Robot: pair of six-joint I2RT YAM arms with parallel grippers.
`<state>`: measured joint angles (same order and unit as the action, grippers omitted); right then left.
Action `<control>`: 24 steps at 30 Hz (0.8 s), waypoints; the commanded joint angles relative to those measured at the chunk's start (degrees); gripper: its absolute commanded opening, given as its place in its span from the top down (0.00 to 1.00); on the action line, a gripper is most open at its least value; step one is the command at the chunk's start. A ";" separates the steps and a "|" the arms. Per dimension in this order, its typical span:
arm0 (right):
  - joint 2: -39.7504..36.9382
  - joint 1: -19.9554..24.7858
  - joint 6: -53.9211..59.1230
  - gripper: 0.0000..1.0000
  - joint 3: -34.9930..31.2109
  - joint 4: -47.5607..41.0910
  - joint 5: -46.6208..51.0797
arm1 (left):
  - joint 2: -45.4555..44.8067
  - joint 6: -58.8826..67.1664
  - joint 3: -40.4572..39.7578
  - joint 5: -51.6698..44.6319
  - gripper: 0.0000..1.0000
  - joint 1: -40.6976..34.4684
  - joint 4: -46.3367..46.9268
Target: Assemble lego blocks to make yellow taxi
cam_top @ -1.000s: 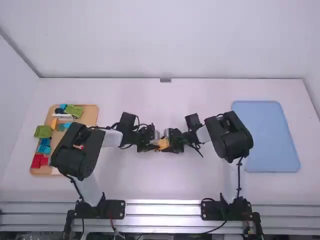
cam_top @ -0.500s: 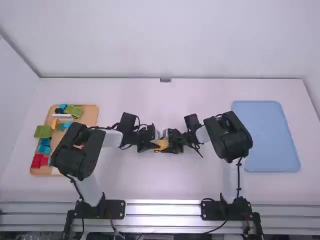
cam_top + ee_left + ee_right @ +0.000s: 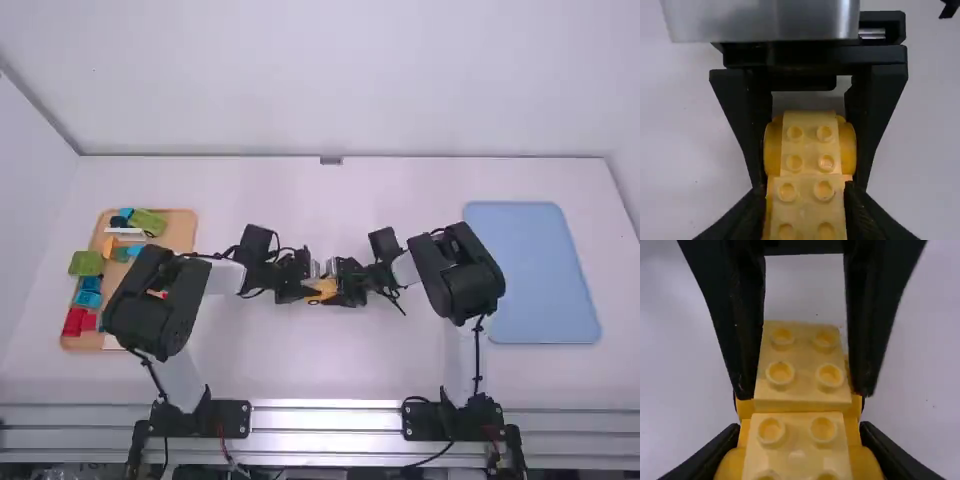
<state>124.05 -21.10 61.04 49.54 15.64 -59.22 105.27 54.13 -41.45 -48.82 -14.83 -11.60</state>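
Note:
Between the two grippers, over the middle of the table, is the yellow lego assembly (image 3: 323, 289). My left gripper (image 3: 304, 291) holds its left end and my right gripper (image 3: 341, 292) its right end. In the left wrist view, two pale yellow studded bricks (image 3: 809, 200) sit in a line on an orange-yellow base, with my left gripper (image 3: 805, 202) shut on the near part. In the right wrist view, my right gripper (image 3: 800, 435) is likewise shut on the near part, and the other brick (image 3: 802, 365) lies between the left gripper's fingers. The underside is hidden.
A wooden tray (image 3: 182, 230) with green, blue, red, orange and white blocks stands at the left, partly behind the left arm. A flat light-blue tray (image 3: 530, 270) lies at the right, beyond the right arm's elbow.

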 commanded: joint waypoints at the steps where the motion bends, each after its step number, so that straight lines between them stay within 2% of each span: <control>1: 1.22 -0.22 -0.72 0.46 -0.74 -1.36 5.29 | 0.96 0.11 0.09 -1.29 0.51 0.15 -0.07; 12: 1.22 -0.22 -0.74 0.46 -0.74 -1.36 5.29 | -3.08 0.11 0.07 -1.73 0.43 0.24 1.68; 24: 1.22 -0.24 -0.74 0.45 -0.74 -1.36 5.29 | -14.60 0.15 0.11 -1.18 0.39 0.50 8.39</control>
<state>124.05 -21.10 61.21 49.54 15.55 -59.31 93.23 54.00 -41.45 -48.82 -14.55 -3.84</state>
